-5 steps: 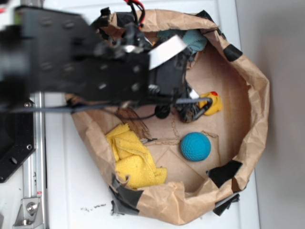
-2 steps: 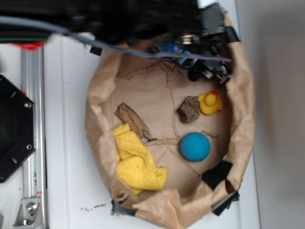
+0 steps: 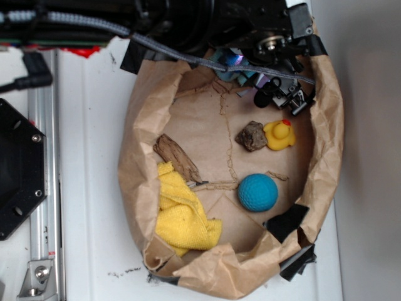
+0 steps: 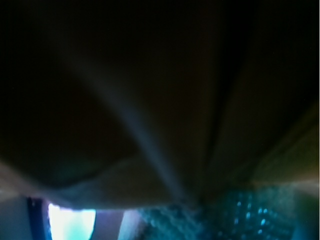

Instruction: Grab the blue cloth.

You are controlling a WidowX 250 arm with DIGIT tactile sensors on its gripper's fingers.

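Observation:
Only a small patch of the blue cloth (image 3: 227, 64) shows in the exterior view, pale teal, at the top inner edge of the brown paper bag (image 3: 135, 169). The black arm covers the remainder. My gripper (image 3: 276, 94) is down at that same top edge, just right of the visible patch, its fingers mostly hidden by the arm. The wrist view is nearly black, with blurred teal terry fabric (image 4: 235, 217) filling its bottom edge very close to the lens. Whether the jaws are open or closed on the cloth does not show.
On the bag floor lie a yellow cloth (image 3: 182, 213), a dimpled blue ball (image 3: 257, 192), a yellow rubber duck (image 3: 280, 135), a brown rock (image 3: 252, 136) and a piece of wood (image 3: 175, 157). A metal rail (image 3: 44, 188) runs along the left.
The arm has swung from over the bag's middle to its top edge, uncovering the rock and the wood. The blue cloth is now mostly beneath it.

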